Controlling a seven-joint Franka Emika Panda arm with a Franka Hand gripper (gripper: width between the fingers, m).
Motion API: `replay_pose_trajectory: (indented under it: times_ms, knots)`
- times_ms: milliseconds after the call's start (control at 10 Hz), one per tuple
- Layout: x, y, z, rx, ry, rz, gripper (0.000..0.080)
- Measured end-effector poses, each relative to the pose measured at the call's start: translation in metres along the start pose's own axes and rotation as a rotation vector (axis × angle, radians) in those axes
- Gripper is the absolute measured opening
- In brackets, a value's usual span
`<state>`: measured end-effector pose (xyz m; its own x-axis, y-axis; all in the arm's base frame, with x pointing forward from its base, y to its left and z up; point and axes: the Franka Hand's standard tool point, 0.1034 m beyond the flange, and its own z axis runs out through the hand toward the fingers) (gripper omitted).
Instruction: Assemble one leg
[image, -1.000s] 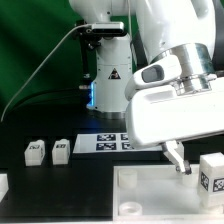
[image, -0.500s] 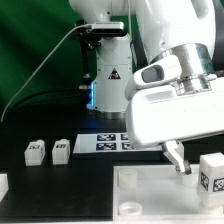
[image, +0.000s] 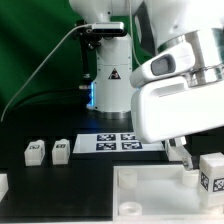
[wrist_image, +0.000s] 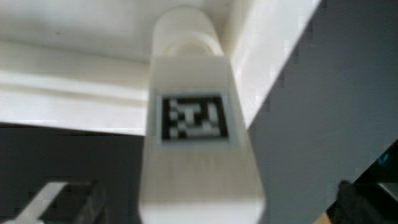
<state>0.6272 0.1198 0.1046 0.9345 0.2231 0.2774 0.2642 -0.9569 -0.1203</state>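
Your gripper (image: 186, 155) stands fully open, apparently holding nothing. The leg (image: 212, 172) on the exterior view's right looks light, rigid and smooth; grip its flat sides.

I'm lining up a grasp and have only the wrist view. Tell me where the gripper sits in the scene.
Observer: The gripper hangs at the exterior view's right, over the near right corner of the tabletop piece.
Operator: Report the nearest leg.
Observer: The nearest leg stands upright between the open fingers.
Operator: List any other legs.
Observer: The first spare leg and the second spare leg stand side by side at the exterior view's left, beside the marker board.
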Motion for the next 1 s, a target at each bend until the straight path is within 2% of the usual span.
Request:
replay_pose_trajectory:
  times_ms: [200, 300, 400, 500, 800, 1000]
  knots:
    - [-0.011, 0.006, 0.002, 0.025, -0.171, 0.0, 0.0649]
    - [-0.01, 0.005, 0.001, 0.034, -0.211, 0.0, 0.0649]
    - [-0.018, -0.001, -0.001, 0.059, -0.325, 0.004, 0.0649]
    - [-0.012, -0.002, 0.0, 0.067, -0.343, 0.002, 0.0649]
    - [-0.01, 0.001, 0.003, 0.061, -0.322, 0.01, 0.0649]
    - [0.005, 0.013, 0.011, 0.061, -0.333, 0.06, 0.0649]
